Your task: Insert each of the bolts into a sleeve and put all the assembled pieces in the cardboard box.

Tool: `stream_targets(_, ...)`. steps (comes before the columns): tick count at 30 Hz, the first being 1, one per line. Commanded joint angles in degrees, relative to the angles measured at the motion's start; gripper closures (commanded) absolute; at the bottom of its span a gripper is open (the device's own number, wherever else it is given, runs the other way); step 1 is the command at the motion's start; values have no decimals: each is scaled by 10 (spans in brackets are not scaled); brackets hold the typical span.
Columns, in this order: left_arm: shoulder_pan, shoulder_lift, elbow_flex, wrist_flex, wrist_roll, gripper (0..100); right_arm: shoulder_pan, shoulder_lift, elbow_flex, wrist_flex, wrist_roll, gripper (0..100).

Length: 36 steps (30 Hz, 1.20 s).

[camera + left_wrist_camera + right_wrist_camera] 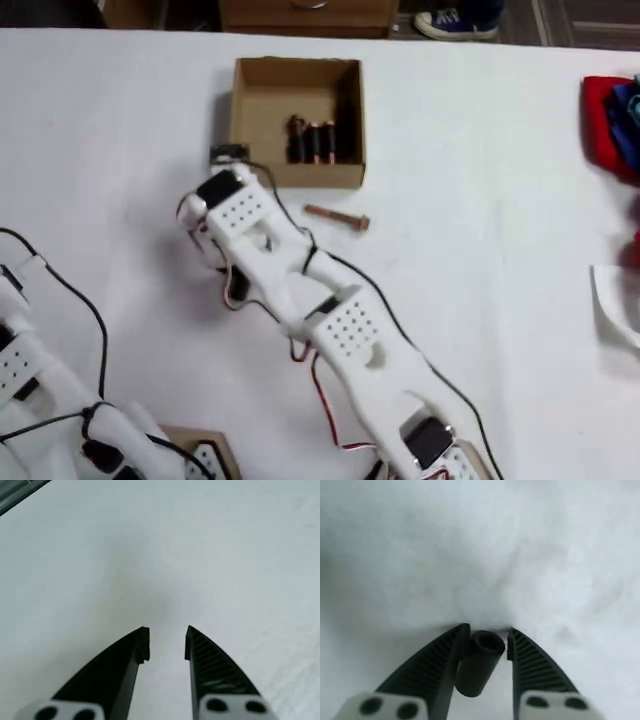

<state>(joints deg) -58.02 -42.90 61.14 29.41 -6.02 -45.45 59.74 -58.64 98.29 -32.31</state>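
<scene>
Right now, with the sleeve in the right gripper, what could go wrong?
The sleeve sits slanted near the tips of the right gripper, so it may slip or twist during insertion. The bolt lies loose on the table and could roll when pushed. The cardboard box is close and might get bumped.

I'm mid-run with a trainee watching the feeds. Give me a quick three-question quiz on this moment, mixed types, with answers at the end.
1. True or false: the right gripper is shut on a black sleeve.
2. Where does the loose bolt lie relative to the cardboard box? A) inside it. B) on the table just outside it. C) balanced across its rim.
3. Fill in the blank: the left gripper is ___ and holds nothing, with the white tabletop below it.

Key: 1 true; 2 B; 3 open.
</scene>
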Motion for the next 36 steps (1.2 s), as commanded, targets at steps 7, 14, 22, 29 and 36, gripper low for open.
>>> stream_targets(7,-1,-4,-31,-4,1,857,-4,-7,-49,30,5,842)
stream_targets(14,-1,-4,-31,-4,1,857,-59,-80,14,31,4,841)
stream_targets(22,-1,-4,-31,-4,1,857,-24,-108,39,30,-72,840)
stream_targets(29,30,-4,-31,-4,2,857,-17,-66,34,30,-74,840)
stream_targets(36,48,-4,-31,-4,2,857,-21,-36,33,30,-75,843)
